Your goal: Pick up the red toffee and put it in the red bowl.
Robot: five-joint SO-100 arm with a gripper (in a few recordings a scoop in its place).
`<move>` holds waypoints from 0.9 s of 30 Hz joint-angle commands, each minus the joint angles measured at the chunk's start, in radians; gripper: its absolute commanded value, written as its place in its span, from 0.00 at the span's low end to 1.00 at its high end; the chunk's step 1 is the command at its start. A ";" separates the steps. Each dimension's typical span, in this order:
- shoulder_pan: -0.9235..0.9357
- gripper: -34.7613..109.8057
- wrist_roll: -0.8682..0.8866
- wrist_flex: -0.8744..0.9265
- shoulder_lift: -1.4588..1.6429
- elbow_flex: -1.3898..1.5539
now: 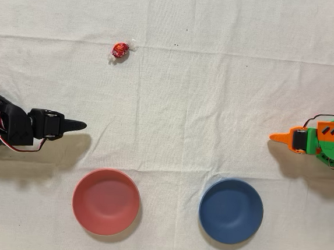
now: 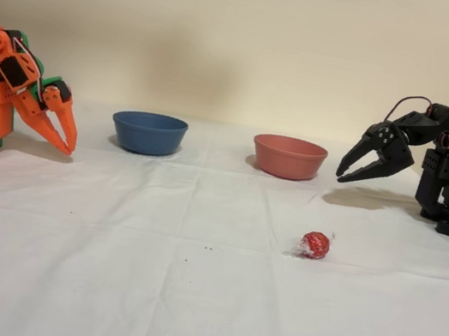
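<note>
1. My gripper (image 2: 347, 174) hangs above the cloth at the right of the fixed view, jaws shut, holding nothing.
2. The red toffee (image 1: 120, 50) lies alone on the white cloth (image 1: 215, 106), well apart from the gripper and from both bowls; in the fixed view it is nearest the camera.
3. The red bowl (image 1: 106, 201) sits left of the blue bowl (image 1: 231, 211) in the overhead view. Orange arm (image 2: 20, 93) idle.
4. Judgement: toffee looks light, foil slippery, round body likely to roll. I plan to pinch across the ball, not the twisted wrapper ends, with gentle closure.
</note>
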 commanded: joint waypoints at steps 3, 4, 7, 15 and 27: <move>0.003 0.25 0.011 0.012 0.011 0.025; 0.003 0.25 0.011 0.012 0.011 0.025; 0.003 0.25 0.011 0.012 0.011 0.025; 0.002 0.24 0.043 -0.060 0.011 0.025; -0.041 0.24 -0.140 -0.032 0.011 -0.164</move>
